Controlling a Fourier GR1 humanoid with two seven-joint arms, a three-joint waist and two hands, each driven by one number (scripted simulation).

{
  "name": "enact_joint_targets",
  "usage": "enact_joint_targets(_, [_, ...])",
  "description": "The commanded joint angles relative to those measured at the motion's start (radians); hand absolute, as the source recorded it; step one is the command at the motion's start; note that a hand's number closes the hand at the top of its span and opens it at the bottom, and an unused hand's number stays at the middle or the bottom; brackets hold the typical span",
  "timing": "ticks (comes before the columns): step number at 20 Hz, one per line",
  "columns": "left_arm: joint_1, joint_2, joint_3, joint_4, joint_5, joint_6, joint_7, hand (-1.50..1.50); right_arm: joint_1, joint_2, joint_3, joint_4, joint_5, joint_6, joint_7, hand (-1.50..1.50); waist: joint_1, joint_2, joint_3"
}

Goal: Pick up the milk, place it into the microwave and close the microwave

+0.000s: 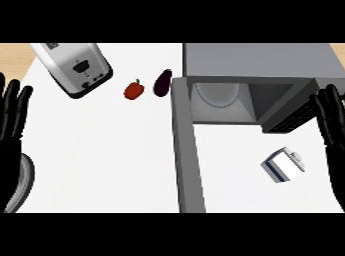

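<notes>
A small white milk carton (283, 165) with a blue band lies tilted on the white counter, in front of the microwave and to its right. The grey microwave (260, 62) stands at the back right, its cavity open with a glass turntable (218, 94) inside. Its door (187, 150) swings out toward me, left of the carton. My right hand (340, 131) is open at the right edge, fingers up, just right of the carton and apart from it. Along the left edge my left hand (1, 131) rests open, fingers up.
A silver toaster (73, 68) lies at the back left. A red bell pepper (133, 90) and a dark eggplant (162, 82) sit next to the microwave's left side. A grey round rim (24, 182) shows behind my left hand.
</notes>
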Motion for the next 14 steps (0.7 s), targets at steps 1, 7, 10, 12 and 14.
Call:
enact_joint_targets(1, [0.06, 0.002, 0.034, 0.057, 0.04, -0.046, -0.108, -1.5, 0.055, 0.018, 0.02, -0.054, 0.012, 0.003, 0.006, -1.5, -0.01, 0.004, 0.018])
enact_joint_targets(7, [0.051, -0.079, -0.038, 0.082, 0.087, -0.012, 0.056, -1.5, 0.209, -0.067, -0.124, 0.018, -0.249, 0.197, -0.059, -1.5, -0.028, 0.005, 0.02])
enact_joint_targets(10, [0.107, -0.096, -0.112, 0.056, 0.041, 0.041, 0.037, -1.5, 0.376, -0.091, -0.195, 0.014, -0.33, 0.308, -0.172, -1.5, -0.03, 0.001, 0.02])
enact_joint_targets(12, [0.174, -0.097, -0.17, 0.039, 0.046, 0.049, -0.012, -1.5, 0.39, -0.104, -0.237, 0.054, -0.352, 0.354, -0.208, -1.5, -0.019, 0.002, 0.019])
enact_joint_targets(14, [0.159, -0.098, -0.245, 0.046, -0.013, 0.133, 0.019, -1.5, 0.45, -0.092, -0.242, 0.05, -0.327, 0.395, -0.257, -1.5, -0.022, 0.002, 0.019])
